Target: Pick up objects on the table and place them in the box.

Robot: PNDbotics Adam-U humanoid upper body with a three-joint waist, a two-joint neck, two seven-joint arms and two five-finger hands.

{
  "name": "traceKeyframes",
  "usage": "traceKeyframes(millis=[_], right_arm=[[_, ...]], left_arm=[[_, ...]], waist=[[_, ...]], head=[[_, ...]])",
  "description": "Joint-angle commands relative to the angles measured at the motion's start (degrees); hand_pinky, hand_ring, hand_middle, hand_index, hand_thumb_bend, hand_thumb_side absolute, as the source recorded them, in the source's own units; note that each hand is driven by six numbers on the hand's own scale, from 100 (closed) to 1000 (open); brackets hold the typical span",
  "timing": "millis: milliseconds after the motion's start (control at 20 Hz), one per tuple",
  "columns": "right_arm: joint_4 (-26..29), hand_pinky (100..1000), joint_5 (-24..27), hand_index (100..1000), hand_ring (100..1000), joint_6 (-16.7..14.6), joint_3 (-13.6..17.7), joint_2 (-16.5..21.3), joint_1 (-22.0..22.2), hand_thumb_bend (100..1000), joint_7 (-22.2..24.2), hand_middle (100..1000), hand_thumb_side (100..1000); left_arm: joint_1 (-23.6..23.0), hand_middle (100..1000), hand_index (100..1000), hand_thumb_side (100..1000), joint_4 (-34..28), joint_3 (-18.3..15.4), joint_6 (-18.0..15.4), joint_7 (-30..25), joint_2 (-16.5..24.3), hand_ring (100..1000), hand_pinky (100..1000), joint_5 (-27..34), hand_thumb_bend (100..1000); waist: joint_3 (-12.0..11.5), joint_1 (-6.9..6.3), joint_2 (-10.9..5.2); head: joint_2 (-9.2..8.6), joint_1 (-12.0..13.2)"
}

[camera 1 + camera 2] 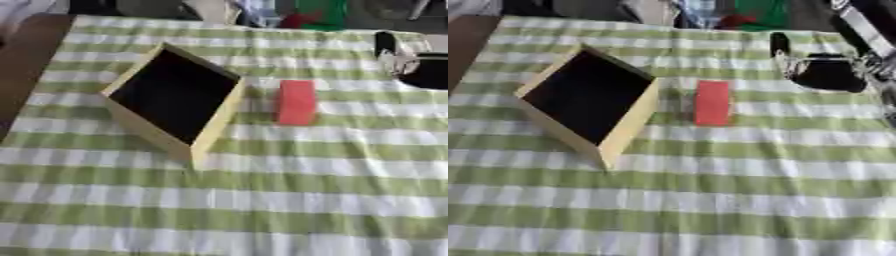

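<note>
A pale wooden box (220,115) with a black inside stands on the green and white striped cloth, left of the middle, turned at an angle. A flat red block (296,102) lies just right of it, apart from its wall. My right hand (826,74) hovers at the upper right, beyond and to the right of the red block, not touching it. One finger (779,44) points straight up, and the hand is open and holds nothing. My left hand shows in neither view.
The brown table edge (22,60) shows at the upper left where the cloth ends. Green and red items (315,15) lie past the far edge. The striped cloth (262,200) stretches wide in front of the box.
</note>
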State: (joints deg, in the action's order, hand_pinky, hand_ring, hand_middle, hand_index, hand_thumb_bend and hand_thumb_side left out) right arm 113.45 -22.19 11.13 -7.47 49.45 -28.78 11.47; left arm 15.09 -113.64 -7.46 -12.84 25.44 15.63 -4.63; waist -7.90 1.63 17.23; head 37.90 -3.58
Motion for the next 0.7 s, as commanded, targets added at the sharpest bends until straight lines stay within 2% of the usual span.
traceKeyframes(millis=[50,100,200,300,550,700], right_arm=[[1.14,946,-2.22,925,970,-1.17,0.70,2.18,-1.03,100,2.96,859,258],[1.14,951,-2.84,926,975,-1.54,0.79,2.15,-1.13,100,3.61,865,348],[1.14,957,-4.12,928,981,-2.07,0.93,2.08,-1.29,100,4.50,873,453],[1.14,961,-5.21,930,986,-2.32,0.86,2.03,-1.44,100,5.27,879,500],[1.14,973,-7.05,965,1000,-2.99,0.60,1.97,-1.90,100,7.37,907,545],[1.14,981,-7.29,1000,1000,-2.99,0.27,2.13,-2.36,100,9.87,921,525]], left_arm=[[0.38,475,657,119,-0.95,0.07,-0.08,-0.38,1.40,510,1000,0.04,256],[0.39,475,657,119,-0.95,0.06,-0.08,-0.38,1.39,510,1000,0.05,255],[0.40,475,657,120,-0.95,0.07,-0.06,-0.42,1.35,509,1000,0.07,254],[0.44,475,657,119,-0.95,0.05,-0.07,-0.44,1.32,509,1000,0.07,255],[0.43,475,656,120,-0.95,0.02,-0.05,-0.40,1.28,509,1000,0.06,254],[0.46,475,656,119,-0.95,0.05,-0.03,-0.44,1.28,509,1000,0.06,256]], waist=[[0.02,-0.08,-1.10],[0.05,-0.06,-1.05],[0.11,-0.04,-0.95],[0.11,-0.01,-0.83],[0.00,0.08,-0.70],[0.00,0.17,-0.73]], head=[[-0.34,0.06],[-0.38,0.06],[-0.46,0.08],[-0.58,0.08],[-0.78,0.11],[-0.77,0.10]])
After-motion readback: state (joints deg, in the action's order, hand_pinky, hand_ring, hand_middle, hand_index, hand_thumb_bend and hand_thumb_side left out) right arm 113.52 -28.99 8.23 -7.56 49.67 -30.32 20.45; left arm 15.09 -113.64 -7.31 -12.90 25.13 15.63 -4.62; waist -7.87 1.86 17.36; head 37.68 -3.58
